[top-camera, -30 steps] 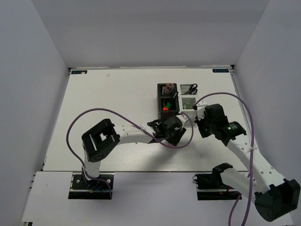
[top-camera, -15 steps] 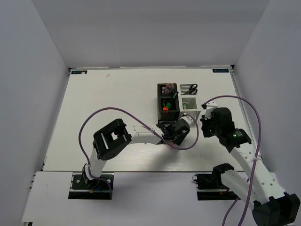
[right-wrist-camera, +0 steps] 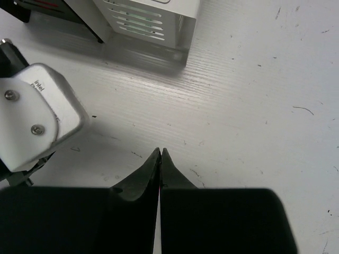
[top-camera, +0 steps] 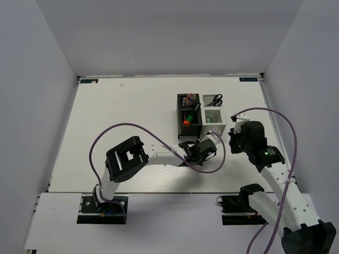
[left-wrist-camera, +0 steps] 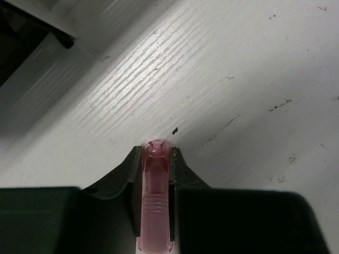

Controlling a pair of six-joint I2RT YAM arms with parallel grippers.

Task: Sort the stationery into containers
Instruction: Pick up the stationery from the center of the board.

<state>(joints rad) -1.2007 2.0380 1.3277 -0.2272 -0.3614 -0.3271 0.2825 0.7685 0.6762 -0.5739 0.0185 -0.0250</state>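
My left gripper (left-wrist-camera: 155,151) is shut on a translucent pink marker (left-wrist-camera: 155,206), which lies lengthwise between the fingers, low over the table. In the top view it (top-camera: 203,148) sits just in front of the black organizer (top-camera: 180,112) and the white organizer (top-camera: 222,127). The black one holds orange and green pieces (top-camera: 186,118) in front and a pale item (top-camera: 190,98) at the back. The white one holds black-handled scissors (top-camera: 217,99) and a green piece (top-camera: 210,120). My right gripper (right-wrist-camera: 160,152) is shut and empty, to the right of the white organizer (right-wrist-camera: 153,18) and over bare table (top-camera: 237,138).
The left arm's wrist camera housing (right-wrist-camera: 39,119) shows at the left of the right wrist view, close to my right fingers. Purple cables (top-camera: 106,137) loop over the table beside both arms. White walls enclose the table on three sides.
My left gripper has come down a little and closed, with the pink marker in it. My right gripper has drawn back to the right, staying shut.
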